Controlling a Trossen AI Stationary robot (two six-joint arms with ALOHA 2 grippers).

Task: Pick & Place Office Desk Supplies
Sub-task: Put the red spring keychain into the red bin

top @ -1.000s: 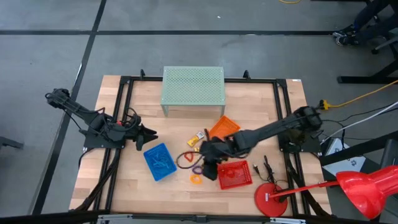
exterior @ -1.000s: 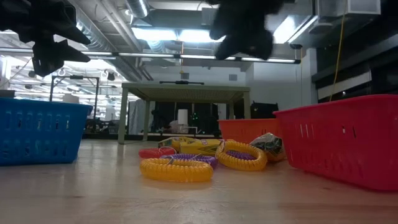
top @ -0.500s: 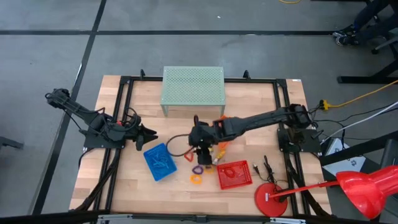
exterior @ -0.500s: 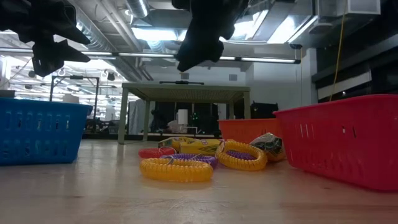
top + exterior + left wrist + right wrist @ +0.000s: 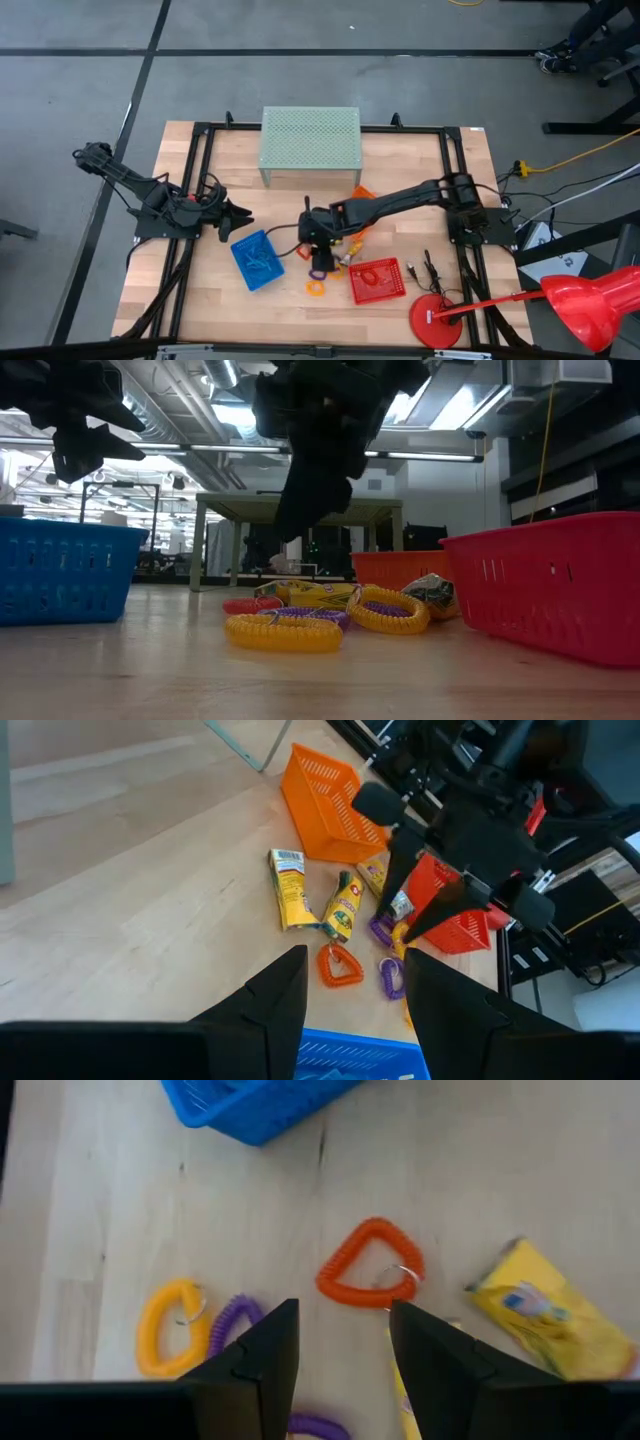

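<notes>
- Several supplies unsorted: orange loop, yellow loop, yellow packets.
- Right gripper unclenched, empty, above loop.
- Left gripper unclenched, idle at table's nine o'clock.
- Blue basket holds some.

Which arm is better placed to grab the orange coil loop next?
Right. The right gripper hangs directly above the orange coil loop, jaws open; the left gripper waits beyond the blue basket.
</notes>
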